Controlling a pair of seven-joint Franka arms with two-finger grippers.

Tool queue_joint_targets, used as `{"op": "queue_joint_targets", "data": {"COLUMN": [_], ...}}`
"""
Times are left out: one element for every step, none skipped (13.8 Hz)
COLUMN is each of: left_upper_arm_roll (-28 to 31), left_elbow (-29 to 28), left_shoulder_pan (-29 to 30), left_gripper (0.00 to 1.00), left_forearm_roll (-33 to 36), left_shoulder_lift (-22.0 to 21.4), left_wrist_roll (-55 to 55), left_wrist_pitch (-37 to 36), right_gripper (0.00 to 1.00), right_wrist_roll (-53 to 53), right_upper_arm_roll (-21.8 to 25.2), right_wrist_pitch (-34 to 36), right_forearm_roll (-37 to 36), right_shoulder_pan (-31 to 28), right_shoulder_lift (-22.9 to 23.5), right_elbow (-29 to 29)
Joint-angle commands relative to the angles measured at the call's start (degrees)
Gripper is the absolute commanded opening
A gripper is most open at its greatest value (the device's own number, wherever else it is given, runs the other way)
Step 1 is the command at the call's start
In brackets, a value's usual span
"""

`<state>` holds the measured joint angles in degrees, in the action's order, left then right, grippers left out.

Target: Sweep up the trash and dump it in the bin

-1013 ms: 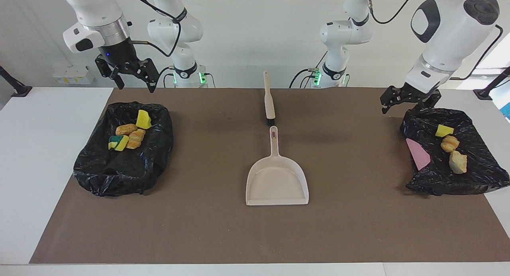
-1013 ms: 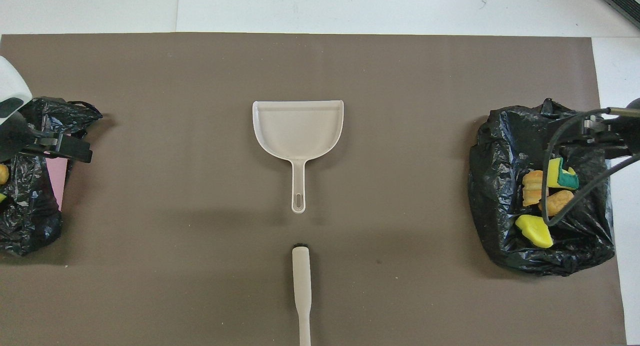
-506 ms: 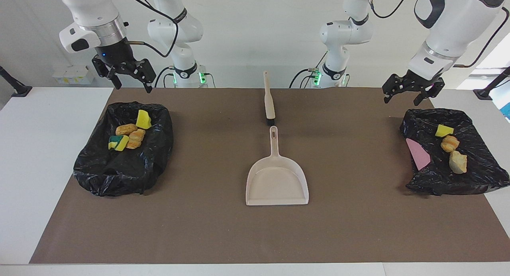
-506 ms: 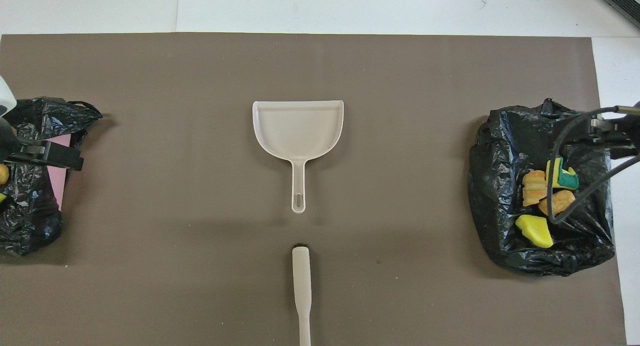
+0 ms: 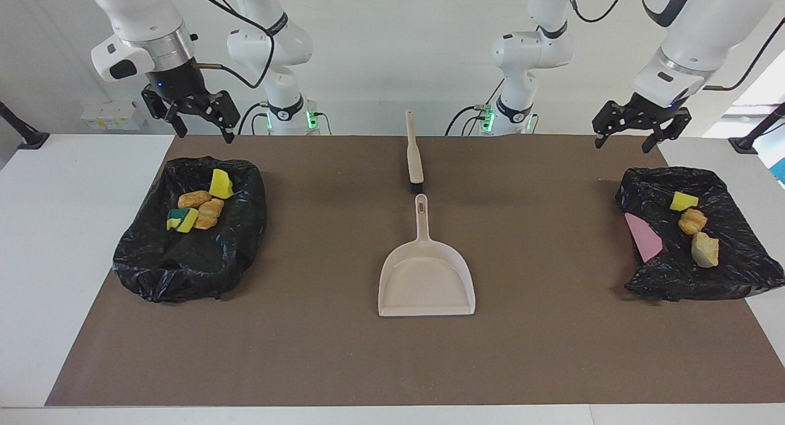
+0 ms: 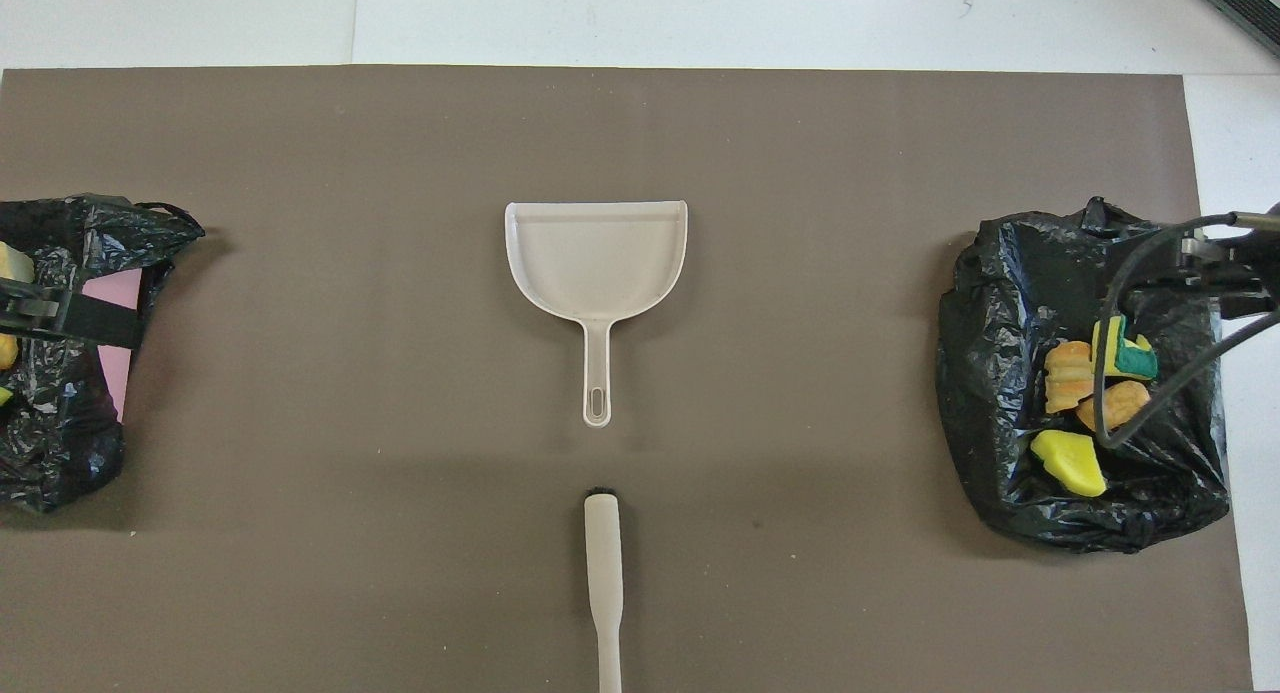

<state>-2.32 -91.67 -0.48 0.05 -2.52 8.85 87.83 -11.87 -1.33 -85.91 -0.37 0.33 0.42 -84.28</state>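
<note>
I see 2 black bags on the brown mat covering the counter, 1 at each end. The bag at the right arm's end holds 4 pieces of trash: a yellow sponge chunk, 2 bread lumps, and a yellow-green sponge. The bag at the left arm's end holds 3 pieces: a yellow sponge and 2 bread lumps, with a pink sheet lying on the bag's edge beside them.

At mid-counter lies the dustpan, handle toward the robots, pan empty. The brush lies just nearer to the robots, in line with the dustpan handle, not touching it.

Right pincer: raised in the air over the inner side of its bag, fingers spread wide, holding nothing.

Left pincer: raised in the air over the inner edge of its bag, fingers spread wide, holding nothing.

In the overhead view only a dark edge of the left pincer shows over its bag, and the right arm's cable crosses the other bag.
</note>
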Motion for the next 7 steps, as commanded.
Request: {"op": "queue_joint_targets", "data": {"left_upper_arm_roll": [-0.31, -0.31, -0.31, -0.31, -0.31, -0.22, -0.22], "left_elbow": [1.41, 1.41, 1.41, 1.32, 1.23, 1.23, 1.23], "left_shoulder_pan": [0.56, 0.56, 0.56, 0.56, 0.56, 0.65, 0.74], "left_gripper": [1.00, 1.00, 1.00, 1.00, 1.00, 1.00, 1.00], "left_forearm_roll": [0.65, 0.56, 0.39, 0.30, 0.21, 0.21, 0.12], "left_shoulder_lift": [0.59, 0.59, 0.50, 0.50, 0.50, 0.41, 0.41], "left_wrist_roll": [0.99, 0.99, 0.99, 0.99, 1.08, 1.08, 1.08], "left_wrist_pitch": [-1.52, -1.35, -1.17, -1.09, -0.91, -0.91, -0.91], "right_gripper": [1.00, 1.00, 1.00, 1.00, 1.00, 1.00, 1.00], "right_wrist_roll": [1.33, 1.33, 1.33, 1.33, 1.41, 1.42, 1.42], "right_upper_arm_roll": [0.01, 0.01, -0.08, -0.08, 0.01, -0.08, -0.08], "right_wrist_pitch": [-1.10, -1.10, -1.10, -1.10, -1.10, -1.01, -1.01], "right_forearm_roll": [0.63, 0.63, 0.63, 0.63, 0.63, 0.63, 0.63], "right_shoulder_pan": [-0.51, -0.51, -0.51, -0.51, -0.51, -0.51, -0.51], "right_shoulder_lift": [-0.86, -0.86, -0.86, -0.86, -0.86, -0.86, -0.86], "right_elbow": [-1.41, -1.41, -1.33, -1.41, -1.33, -1.41, -1.41]}}
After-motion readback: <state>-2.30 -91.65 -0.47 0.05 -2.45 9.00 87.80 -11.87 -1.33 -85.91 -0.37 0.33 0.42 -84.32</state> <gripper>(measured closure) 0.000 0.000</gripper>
